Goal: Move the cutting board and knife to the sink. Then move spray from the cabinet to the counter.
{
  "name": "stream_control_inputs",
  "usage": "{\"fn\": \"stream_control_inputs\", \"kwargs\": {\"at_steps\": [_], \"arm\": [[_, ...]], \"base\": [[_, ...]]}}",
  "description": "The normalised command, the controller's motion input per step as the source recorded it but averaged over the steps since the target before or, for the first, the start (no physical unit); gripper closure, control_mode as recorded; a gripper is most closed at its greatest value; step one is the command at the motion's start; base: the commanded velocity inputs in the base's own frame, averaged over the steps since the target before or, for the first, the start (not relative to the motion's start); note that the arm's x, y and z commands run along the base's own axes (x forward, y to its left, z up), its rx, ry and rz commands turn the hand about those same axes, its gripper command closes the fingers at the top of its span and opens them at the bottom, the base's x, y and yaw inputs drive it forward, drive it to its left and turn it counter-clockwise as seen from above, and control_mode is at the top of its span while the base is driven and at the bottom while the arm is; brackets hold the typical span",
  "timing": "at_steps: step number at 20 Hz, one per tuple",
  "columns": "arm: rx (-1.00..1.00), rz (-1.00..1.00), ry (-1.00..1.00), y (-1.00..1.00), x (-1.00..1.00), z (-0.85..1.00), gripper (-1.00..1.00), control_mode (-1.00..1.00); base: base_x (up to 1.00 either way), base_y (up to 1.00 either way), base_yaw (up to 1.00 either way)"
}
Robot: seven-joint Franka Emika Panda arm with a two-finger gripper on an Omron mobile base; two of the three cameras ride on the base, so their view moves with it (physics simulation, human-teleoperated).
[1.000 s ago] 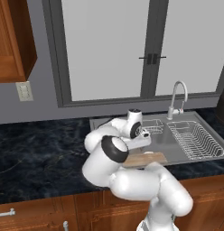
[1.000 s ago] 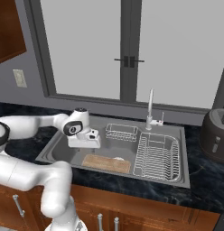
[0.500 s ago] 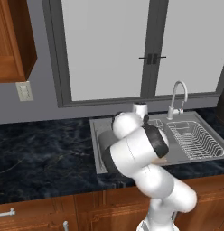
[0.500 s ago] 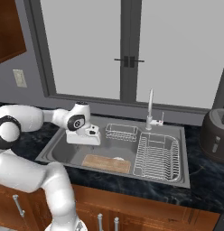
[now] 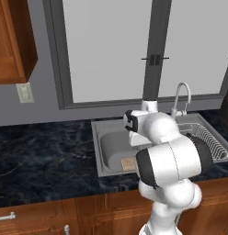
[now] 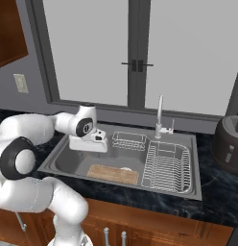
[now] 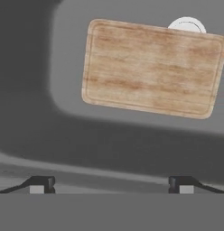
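Board (image 7: 150, 67) lay flat in the sink (image 6: 63, 161); claw (image 7: 109, 184) hung above it, fingers apart and empty. Knife judged next: locate and grip it.

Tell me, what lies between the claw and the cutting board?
Nothing but bare grey sink lies between the open claw and the cutting board, as the hand view shows.

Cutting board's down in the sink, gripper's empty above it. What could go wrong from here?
1. The cutting board lies flat in the sink, partly over the white drain; a knife dropped onto it might slide off.
2. The open gripper hangs low over the basin, near its wall; a sideways swing could clip the rim.
3. The dish rack and wire basket crowd the right, leaving little room for placing.
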Motion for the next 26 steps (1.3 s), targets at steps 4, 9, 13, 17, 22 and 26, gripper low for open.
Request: {"fn": "stream_control_inputs", "kwargs": {"at_steps": [4,9,13,17,22,26], "arm": [[0.0,0.0,-0.07,-0.02,-0.4,0.27,-1.0,-1.0],[0.0,0.0,-0.02,-0.02,-0.35,0.18,-1.0,-1.0],[0.0,0.0,-0.01,-0.03,-0.28,0.13,-1.0,-1.0],[0.0,0.0,-0.02,-0.06,-0.24,0.13,-1.0,-1.0],[0.0,0.0,-0.03,-0.01,-0.14,0.09,-1.0,-1.0],[0.01,0.0,0.0,0.0,0.0,0.01,-1.0,-1.0]], "base": [[0.0,0.0,0.0],[0.0,0.0,0.0],[0.0,0.0,0.0],[0.0,0.0,0.0],[0.0,0.0,0.0],[0.0,0.0,0.0]]}}
